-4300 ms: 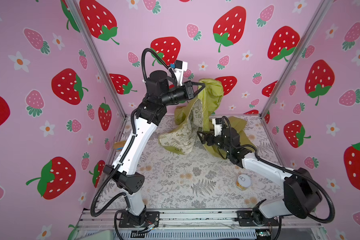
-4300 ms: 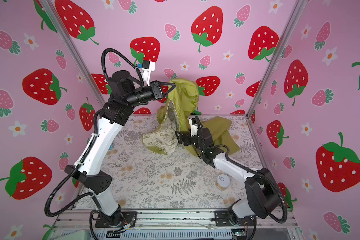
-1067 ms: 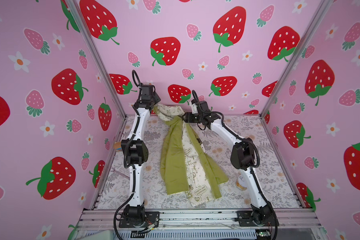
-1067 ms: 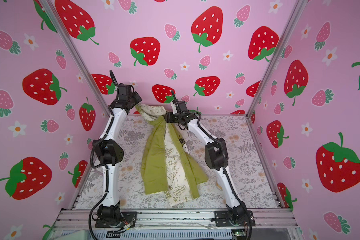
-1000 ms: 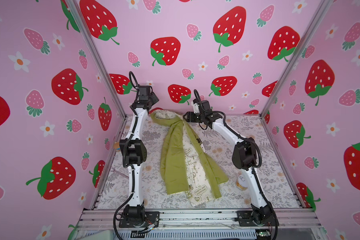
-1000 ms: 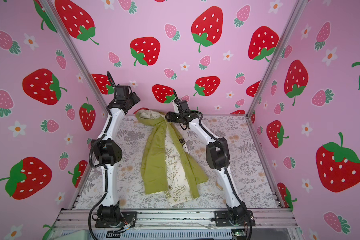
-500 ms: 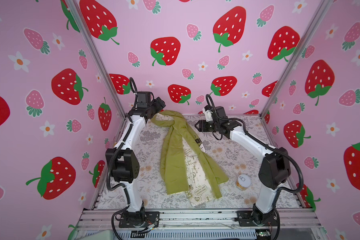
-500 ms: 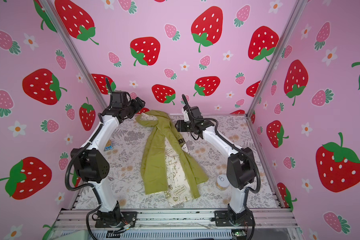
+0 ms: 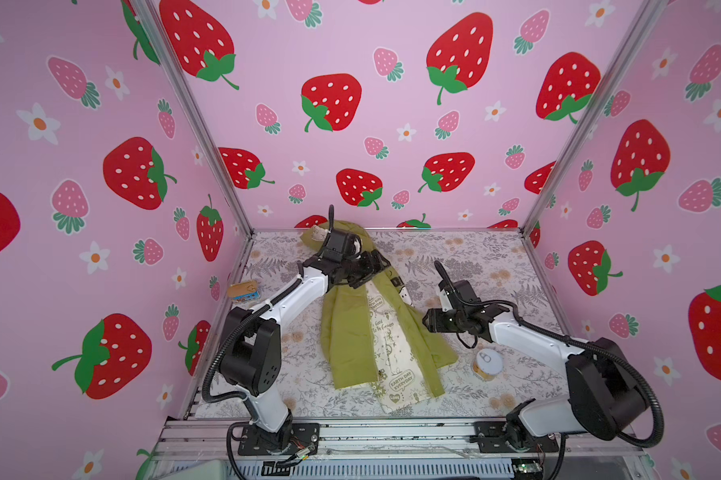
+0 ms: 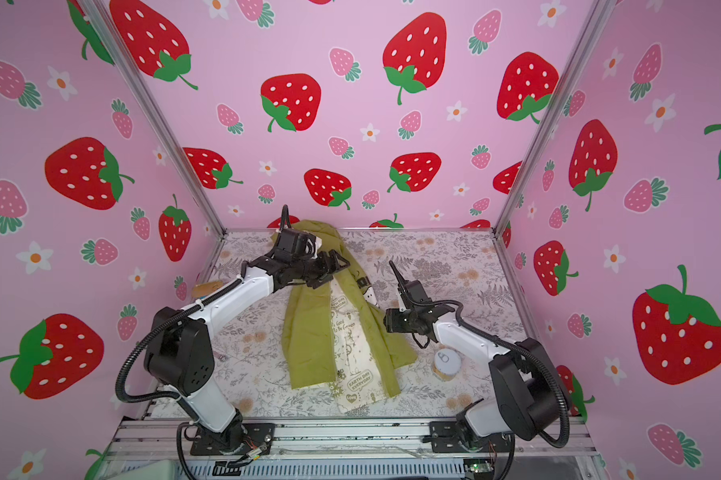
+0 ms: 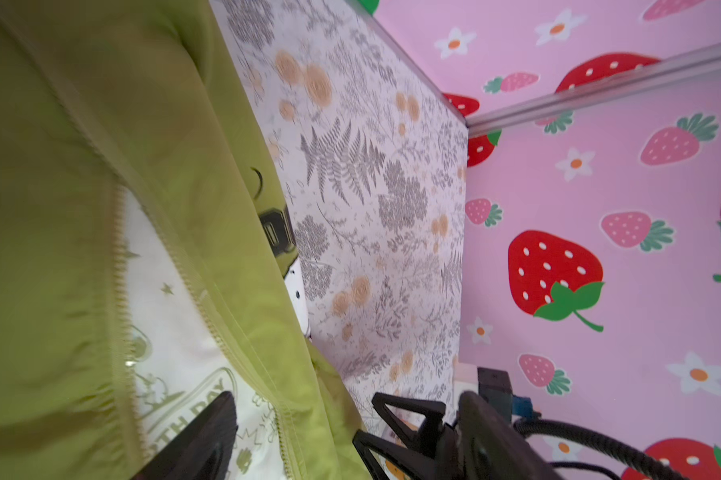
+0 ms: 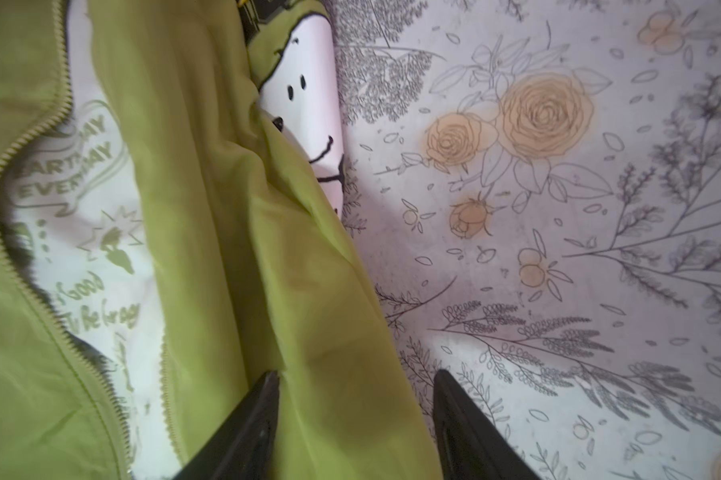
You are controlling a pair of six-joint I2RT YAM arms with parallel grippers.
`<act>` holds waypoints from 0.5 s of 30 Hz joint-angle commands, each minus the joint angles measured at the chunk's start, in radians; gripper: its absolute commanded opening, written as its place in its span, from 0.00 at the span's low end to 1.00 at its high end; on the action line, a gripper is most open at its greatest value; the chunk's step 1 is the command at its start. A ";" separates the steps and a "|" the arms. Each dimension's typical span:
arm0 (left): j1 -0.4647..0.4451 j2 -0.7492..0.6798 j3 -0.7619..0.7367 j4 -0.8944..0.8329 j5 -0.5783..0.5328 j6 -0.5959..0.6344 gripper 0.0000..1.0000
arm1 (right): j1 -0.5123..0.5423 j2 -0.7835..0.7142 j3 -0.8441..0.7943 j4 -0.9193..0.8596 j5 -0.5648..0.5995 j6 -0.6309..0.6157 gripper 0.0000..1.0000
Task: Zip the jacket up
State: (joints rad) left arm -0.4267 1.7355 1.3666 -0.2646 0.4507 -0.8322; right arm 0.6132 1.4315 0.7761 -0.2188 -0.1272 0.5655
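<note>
Walls [image 9: 392, 33] of pink strawberry print enclose floral tabletop [image 9: 475, 257] bearing unzipped jacket [image 9: 346, 332].

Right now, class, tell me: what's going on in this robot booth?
Two robot arms are tending a small olive-green hooded jacket, lying lengthwise on the floral table, unzipped, pale printed lining showing. The left tool hovers open near the collar end; the right tool is open over the side edge nearest its arm. Neither grips it.

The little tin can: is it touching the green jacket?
Apart. In both top views a strip of flowered table shows between the can and the jacket.
</note>
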 commanded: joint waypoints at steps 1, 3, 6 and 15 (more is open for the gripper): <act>-0.033 0.015 -0.025 0.019 0.005 -0.008 0.86 | 0.003 -0.001 -0.030 0.069 0.034 0.032 0.62; -0.047 0.036 -0.045 0.027 -0.002 -0.013 0.86 | 0.003 0.027 -0.042 0.096 0.029 0.028 0.62; -0.057 0.069 -0.060 0.034 -0.019 -0.005 0.82 | 0.005 0.085 -0.044 0.134 0.003 0.024 0.59; -0.034 0.153 -0.048 0.050 -0.036 0.030 0.43 | 0.003 0.212 0.000 0.210 -0.050 0.025 0.31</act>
State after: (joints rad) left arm -0.4728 1.8820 1.3056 -0.2340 0.4210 -0.8169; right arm 0.6132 1.6184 0.7578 -0.0307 -0.1581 0.5800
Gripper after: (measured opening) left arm 0.450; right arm 0.330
